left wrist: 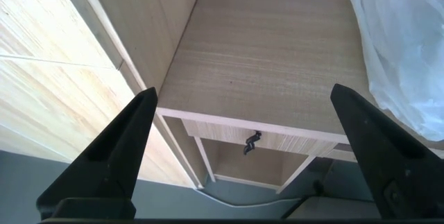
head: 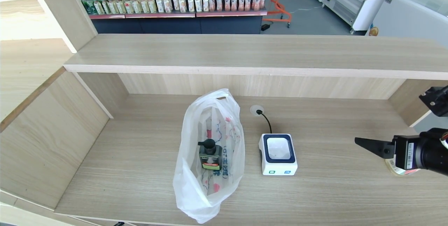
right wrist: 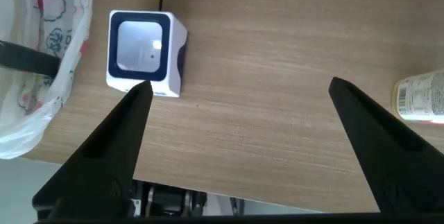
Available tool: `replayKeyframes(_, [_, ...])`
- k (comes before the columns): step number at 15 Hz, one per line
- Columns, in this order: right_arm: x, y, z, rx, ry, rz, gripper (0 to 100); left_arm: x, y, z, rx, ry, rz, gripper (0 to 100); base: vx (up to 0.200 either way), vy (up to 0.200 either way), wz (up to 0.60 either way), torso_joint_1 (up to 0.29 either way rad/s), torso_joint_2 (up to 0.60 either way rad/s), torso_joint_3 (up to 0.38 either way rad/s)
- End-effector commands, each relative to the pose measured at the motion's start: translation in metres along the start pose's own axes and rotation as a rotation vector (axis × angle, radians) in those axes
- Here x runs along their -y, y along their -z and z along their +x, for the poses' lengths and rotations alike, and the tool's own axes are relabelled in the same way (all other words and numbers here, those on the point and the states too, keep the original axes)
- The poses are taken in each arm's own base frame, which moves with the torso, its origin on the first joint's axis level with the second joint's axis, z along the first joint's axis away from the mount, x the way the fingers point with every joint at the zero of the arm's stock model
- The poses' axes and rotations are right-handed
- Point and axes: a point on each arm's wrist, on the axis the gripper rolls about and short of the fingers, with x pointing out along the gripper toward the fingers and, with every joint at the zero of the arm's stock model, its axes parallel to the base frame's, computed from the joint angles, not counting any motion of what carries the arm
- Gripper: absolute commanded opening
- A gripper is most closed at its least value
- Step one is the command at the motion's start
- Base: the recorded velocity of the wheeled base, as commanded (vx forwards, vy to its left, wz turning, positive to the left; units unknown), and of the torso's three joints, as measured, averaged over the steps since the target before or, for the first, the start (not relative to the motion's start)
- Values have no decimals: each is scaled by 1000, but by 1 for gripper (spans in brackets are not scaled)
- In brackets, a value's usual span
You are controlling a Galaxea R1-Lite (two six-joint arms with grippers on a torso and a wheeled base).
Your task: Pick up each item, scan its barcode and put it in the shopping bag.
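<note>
I logged the right pincer point(right wrist: 239, 137) above the counter point(right wrist: 277, 57) with its fingers spread wide and nothing between them. A labelled item point(right wrist: 422, 98) lay on the counter just outside one finger, and in the head view it was partly tucked under that arm. The scanner point(head: 278, 153) stood to this pincer's left, well apart from it, with its window facing up and its cable running off behind. Farther left, just beside the scanner, lay the shopping bag point(head: 190, 184), mouth open, with a dark bottle point(head: 210, 157) with a black cap inside. I read the left pincer point(left wrist: 243, 144) as spread and empty too, over the counter's near edge. The bag's white plastic was near it on its right.
</note>
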Motion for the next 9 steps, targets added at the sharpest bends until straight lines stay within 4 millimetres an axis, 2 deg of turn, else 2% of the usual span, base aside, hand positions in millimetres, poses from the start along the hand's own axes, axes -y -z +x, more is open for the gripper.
replayKeyframes(1, [4, -1, -3, 5, 19, 9, 100, 0, 0, 0, -1, 0, -1, 100, -200, 0, 0, 12, 7, 2])
replayKeyframes(5, [5, -1, 1, -10, 28, 12, 100, 0, 0, 0, -1, 0, -4, 100, -200, 0, 0, -5, 0, 7])
replayKeyframes(9, [6, 1, 7, -34, 69, 11, 100, 0, 0, 0, -1, 0, -1, 100, 0, 0, 0, 0, 0, 0])
